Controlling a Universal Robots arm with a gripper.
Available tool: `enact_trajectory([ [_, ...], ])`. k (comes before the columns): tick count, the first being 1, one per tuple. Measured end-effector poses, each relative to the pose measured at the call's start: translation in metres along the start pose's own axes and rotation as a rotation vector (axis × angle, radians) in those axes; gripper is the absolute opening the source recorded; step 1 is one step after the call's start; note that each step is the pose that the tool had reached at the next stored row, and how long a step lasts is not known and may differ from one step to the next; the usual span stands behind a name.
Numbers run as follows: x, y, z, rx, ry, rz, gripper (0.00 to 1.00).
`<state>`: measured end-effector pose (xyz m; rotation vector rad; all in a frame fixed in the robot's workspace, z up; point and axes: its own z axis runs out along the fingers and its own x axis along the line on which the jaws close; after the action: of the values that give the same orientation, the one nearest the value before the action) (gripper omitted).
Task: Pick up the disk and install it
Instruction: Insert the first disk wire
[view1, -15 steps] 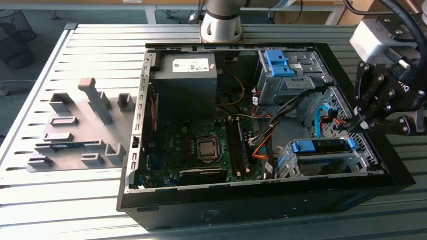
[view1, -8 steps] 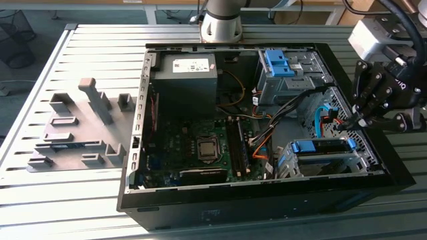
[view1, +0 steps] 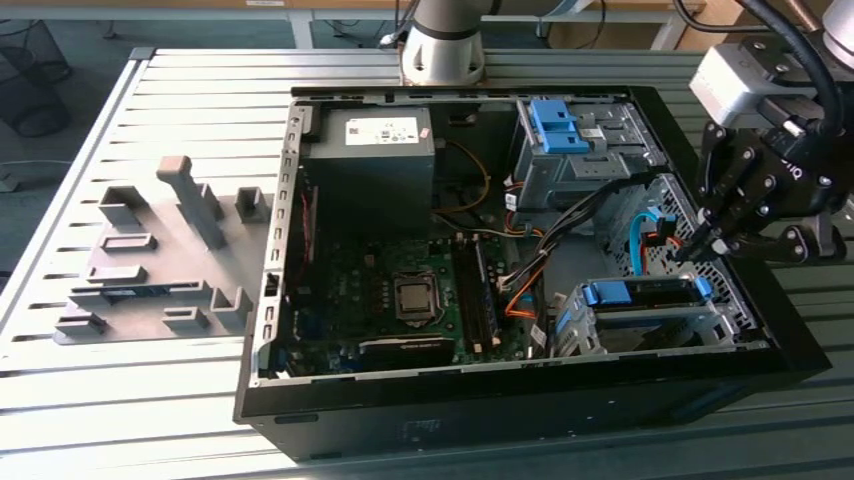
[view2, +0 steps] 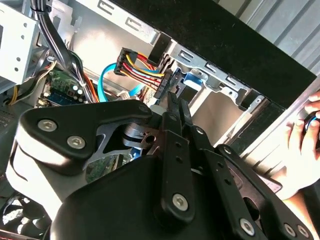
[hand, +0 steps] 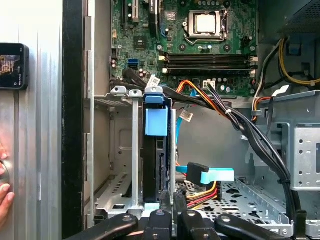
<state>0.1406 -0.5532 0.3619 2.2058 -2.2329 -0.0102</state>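
Note:
The disk (view1: 643, 293) sits in the metal drive cage (view1: 663, 327) at the case's near corner on the exterior view's right, its blue carrier strip facing up. In the first wrist view the disk (hand: 153, 165) stands on edge in the cage, with its blue handle (hand: 156, 120) at the end. My gripper (view1: 694, 247) hangs just above and beyond the cage, apart from the disk. In both wrist views my gripper (hand: 171, 199) (view2: 175, 106) has its fingers pressed together with nothing between them. A loose power connector (view2: 163, 81) with coloured wires lies just past the tips.
The open computer case (view1: 534, 375) lies on a slatted table. A grey power-supply box (view1: 372, 150) and a second cage with a blue latch (view1: 551, 124) stand at the back. Cable bundles (hand: 250, 125) cross the middle. A person's hand (view2: 304, 137) rests outside the case wall. Grey fixtures (view1: 154, 250) stand at the exterior view's left.

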Motion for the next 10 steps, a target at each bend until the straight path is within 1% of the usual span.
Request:
enact_trajectory([
  [3,0.0,0.0,0.0,0.0,0.0,0.0,0.18],
  [4,0.0,0.0,0.0,0.0,0.0001,0.0,0.24],
  [6,0.0,0.0,0.0,0.0,0.0,0.0,0.24],
  [7,0.0,0.0,0.0,0.0,0.0,0.0,0.31],
  [10,-0.0001,0.0,0.0002,0.0,0.0,-0.004,0.32],
])
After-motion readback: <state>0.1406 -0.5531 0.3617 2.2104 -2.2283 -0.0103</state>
